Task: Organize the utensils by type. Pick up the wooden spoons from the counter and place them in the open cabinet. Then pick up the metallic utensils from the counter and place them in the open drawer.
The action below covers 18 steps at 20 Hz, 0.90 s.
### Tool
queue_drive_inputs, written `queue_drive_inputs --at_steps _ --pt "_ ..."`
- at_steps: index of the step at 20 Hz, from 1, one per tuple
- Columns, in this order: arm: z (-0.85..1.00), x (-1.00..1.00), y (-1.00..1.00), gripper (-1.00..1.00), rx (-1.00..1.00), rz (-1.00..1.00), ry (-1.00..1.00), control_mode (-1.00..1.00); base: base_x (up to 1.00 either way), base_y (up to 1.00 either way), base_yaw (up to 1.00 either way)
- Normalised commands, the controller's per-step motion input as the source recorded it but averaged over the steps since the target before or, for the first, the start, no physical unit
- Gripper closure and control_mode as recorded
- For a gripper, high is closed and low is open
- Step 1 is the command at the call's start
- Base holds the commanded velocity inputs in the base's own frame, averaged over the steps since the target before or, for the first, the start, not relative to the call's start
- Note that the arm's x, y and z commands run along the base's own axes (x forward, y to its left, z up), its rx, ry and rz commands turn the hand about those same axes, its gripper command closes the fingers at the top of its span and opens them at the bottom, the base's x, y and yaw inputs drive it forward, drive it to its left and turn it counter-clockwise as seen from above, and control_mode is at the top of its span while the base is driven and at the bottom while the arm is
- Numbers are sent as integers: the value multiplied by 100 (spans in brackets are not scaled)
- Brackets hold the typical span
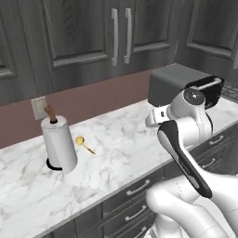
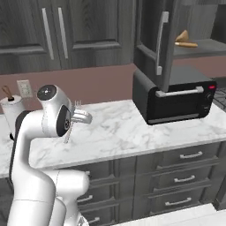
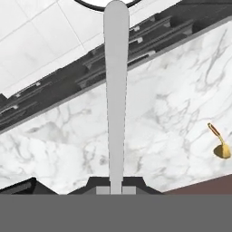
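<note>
The silver fork (image 3: 116, 90) sits nearest the lens in the hand view, its long handle running straight up the middle of the frame from the bottom edge. The claw (image 3: 116, 189) is clamped shut on the base of that handle, the two dark fingertips tight against it. In the right base view the fork's tines (image 2: 78, 104) poke up just above the wrist at centre left, held above the counter (image 2: 132, 128), with the thin handle hanging below the hand.

The gold spoon (image 1: 84, 143) lies flat on the white marble in the left part of the left base view, just right of the paper-towel roll (image 1: 59, 144), apart from it. In the hand view the same spoon (image 3: 220, 144) shows at the right edge, on the marble.

In the upper right of the right base view the cabinet door (image 2: 155, 39) stands open, and two wooden spoons (image 2: 184, 40) rest on the grey shelf inside. Below that shelf a black toaster oven (image 2: 176, 99) sits on the counter. Rows of dark drawers (image 2: 185, 170) with bar handles run along the lower right of that view; all those in sight look closed.
</note>
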Motion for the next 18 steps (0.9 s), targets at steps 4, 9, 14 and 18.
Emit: queue_drive_inputs --at_steps 4,9,14,18 --pt "0 0 0 100 0 0 0 100 -31 -5 -40" --pt "0 0 0 100 0 0 0 100 -30 0 -40" --pt "0 0 0 100 0 0 0 100 -30 0 -40" --pt "0 0 0 100 0 0 0 100 -32 0 -39"
